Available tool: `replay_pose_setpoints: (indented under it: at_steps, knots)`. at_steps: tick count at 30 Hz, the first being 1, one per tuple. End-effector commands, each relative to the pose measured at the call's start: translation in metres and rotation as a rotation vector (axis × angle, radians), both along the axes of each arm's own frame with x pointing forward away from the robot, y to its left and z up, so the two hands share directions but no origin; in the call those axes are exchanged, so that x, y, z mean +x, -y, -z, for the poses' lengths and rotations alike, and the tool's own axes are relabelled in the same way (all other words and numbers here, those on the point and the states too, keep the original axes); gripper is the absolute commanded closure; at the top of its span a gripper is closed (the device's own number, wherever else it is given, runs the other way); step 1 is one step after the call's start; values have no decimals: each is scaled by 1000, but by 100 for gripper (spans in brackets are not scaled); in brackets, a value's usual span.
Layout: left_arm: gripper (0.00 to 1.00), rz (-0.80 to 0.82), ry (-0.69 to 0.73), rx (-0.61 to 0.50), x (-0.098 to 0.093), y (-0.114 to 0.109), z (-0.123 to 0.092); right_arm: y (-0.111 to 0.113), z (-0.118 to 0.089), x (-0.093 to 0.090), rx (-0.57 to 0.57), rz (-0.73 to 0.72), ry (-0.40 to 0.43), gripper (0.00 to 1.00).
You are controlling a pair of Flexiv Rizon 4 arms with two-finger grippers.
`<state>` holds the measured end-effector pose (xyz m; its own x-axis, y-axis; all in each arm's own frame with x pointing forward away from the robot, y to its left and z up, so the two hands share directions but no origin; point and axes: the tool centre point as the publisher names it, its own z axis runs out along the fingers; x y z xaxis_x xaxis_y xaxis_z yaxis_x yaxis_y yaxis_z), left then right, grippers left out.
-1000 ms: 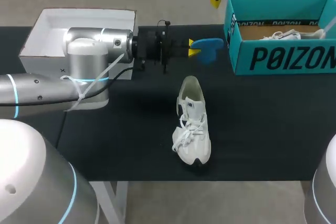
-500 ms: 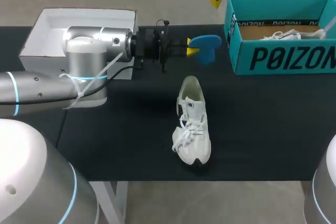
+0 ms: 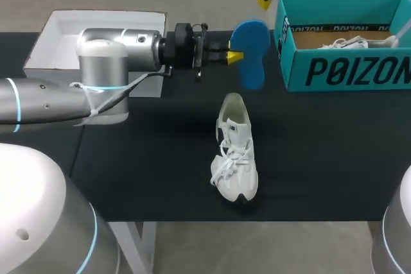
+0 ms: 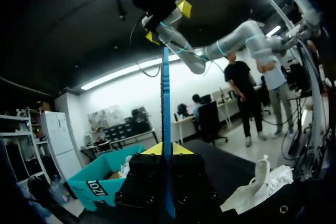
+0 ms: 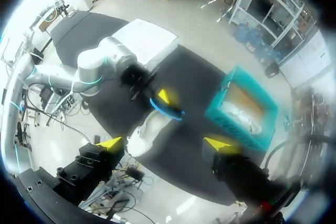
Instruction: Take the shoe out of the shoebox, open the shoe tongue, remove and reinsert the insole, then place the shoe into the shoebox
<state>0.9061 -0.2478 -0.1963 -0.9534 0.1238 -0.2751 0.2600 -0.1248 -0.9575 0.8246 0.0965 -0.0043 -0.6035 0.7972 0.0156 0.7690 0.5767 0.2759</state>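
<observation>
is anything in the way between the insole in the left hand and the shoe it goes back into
Nothing visible does. The left hand holds the blue insole beyond the heel end of the shoe, and only bare black table lies between them. The teal shoebox stands off to the side, apart from both.

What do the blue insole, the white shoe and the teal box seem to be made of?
The flat blue insole is probably matte foam, thin edge-on in the left wrist view. The white lace-up shoe seems soft matte fabric with cloth laces. The teal shoebox is likely cardboard: printed outside, brown inside.
</observation>
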Motion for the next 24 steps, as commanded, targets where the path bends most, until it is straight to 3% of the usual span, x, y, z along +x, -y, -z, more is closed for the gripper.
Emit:
replay_pose_setpoints:
  at_steps: [1,8,16,24]
  knots:
    - [100,13,-122,22,4,-2,-4,-1,0,1,-3,1,-3,0]
    - [100,-12,-402,33,10,-8,2,-1,0,1,-3,1,-3,0]
    - [100,-31,-496,62,16,-11,-2,-1,0,1,-3,1,-3,0]
    - [100,-16,-712,99,25,-13,1,-1,0,1,-3,1,-3,0]
